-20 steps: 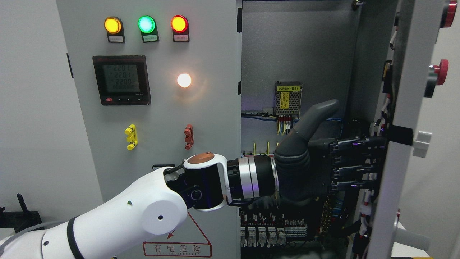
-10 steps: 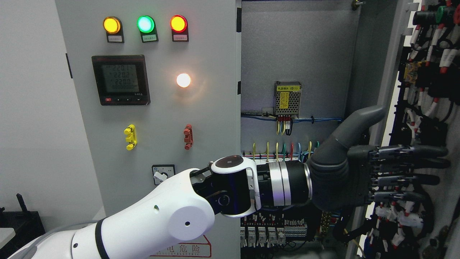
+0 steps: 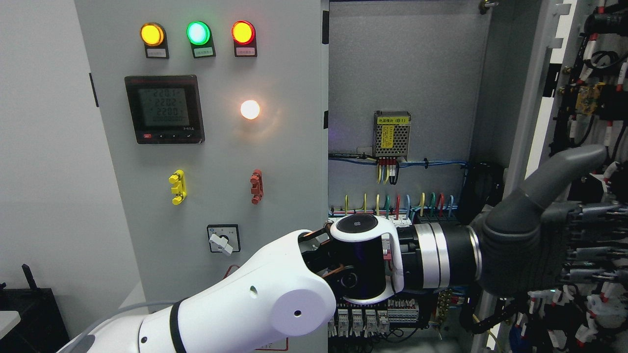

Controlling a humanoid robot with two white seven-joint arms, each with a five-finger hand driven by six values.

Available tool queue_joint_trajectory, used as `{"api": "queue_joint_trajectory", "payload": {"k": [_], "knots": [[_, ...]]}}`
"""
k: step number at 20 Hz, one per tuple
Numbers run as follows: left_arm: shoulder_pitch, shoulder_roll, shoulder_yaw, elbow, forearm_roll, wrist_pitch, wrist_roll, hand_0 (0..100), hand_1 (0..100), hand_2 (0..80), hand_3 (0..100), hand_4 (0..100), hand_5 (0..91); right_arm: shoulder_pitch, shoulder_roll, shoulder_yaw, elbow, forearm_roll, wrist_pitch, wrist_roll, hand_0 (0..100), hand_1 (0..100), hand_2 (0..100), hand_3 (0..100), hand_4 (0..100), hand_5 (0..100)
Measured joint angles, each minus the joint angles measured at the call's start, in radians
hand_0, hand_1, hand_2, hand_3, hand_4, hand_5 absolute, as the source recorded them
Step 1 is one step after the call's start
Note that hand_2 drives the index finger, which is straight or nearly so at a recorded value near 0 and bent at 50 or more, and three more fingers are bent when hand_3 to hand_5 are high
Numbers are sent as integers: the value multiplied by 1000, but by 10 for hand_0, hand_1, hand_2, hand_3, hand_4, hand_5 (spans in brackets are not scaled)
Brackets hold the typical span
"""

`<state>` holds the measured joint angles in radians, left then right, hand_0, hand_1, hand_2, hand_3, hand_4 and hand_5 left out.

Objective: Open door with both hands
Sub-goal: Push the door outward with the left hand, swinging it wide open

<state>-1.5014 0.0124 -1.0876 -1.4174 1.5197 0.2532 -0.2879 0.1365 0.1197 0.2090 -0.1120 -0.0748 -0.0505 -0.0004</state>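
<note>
Grey cabinet gapes; left hand presses upright door rightward

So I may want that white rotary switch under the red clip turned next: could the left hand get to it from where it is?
Probably yes. The rotary switch sits uncovered on the closed left door, nothing in front of it. The left hand is away at the open right door, so the arm would have to swing back.

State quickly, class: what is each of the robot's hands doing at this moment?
Left hand: open, fingers stretched flat against the inside of the swung-open door, holding nothing.
Right hand: not in view.
</note>
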Motion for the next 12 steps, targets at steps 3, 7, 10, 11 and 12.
{"api": "queue_joint_trajectory", "payload": {"k": [3, 7, 10, 11, 12], "knots": [[0, -20, 4, 7, -9, -11, 7, 0, 0, 0, 0, 32, 0, 0, 0, 0, 0, 0, 0, 0, 0, 0, 0, 0, 0, 0], [1, -42, 7, 15, -15, -22, 8, 0, 0, 0, 0, 32, 0, 0, 0, 0, 0, 0, 0, -1, 0, 0, 0, 0, 0, 0], [1, -54, 7, 20, -17, -27, 8, 0, 0, 0, 0, 32, 0, 0, 0, 0, 0, 0, 0, -1, 0, 0, 0, 0, 0, 0], [1, -57, 7, 21, -17, -27, 8, 0, 0, 0, 0, 33, 0, 0, 0, 0, 0, 0, 0, -2, 0, 0, 0, 0, 0, 0], [1, -60, 6, 22, -18, -27, 9, 0, 0, 0, 0, 33, 0, 0, 0, 0, 0, 0, 0, -2, 0, 0, 0, 0, 0, 0]]}}
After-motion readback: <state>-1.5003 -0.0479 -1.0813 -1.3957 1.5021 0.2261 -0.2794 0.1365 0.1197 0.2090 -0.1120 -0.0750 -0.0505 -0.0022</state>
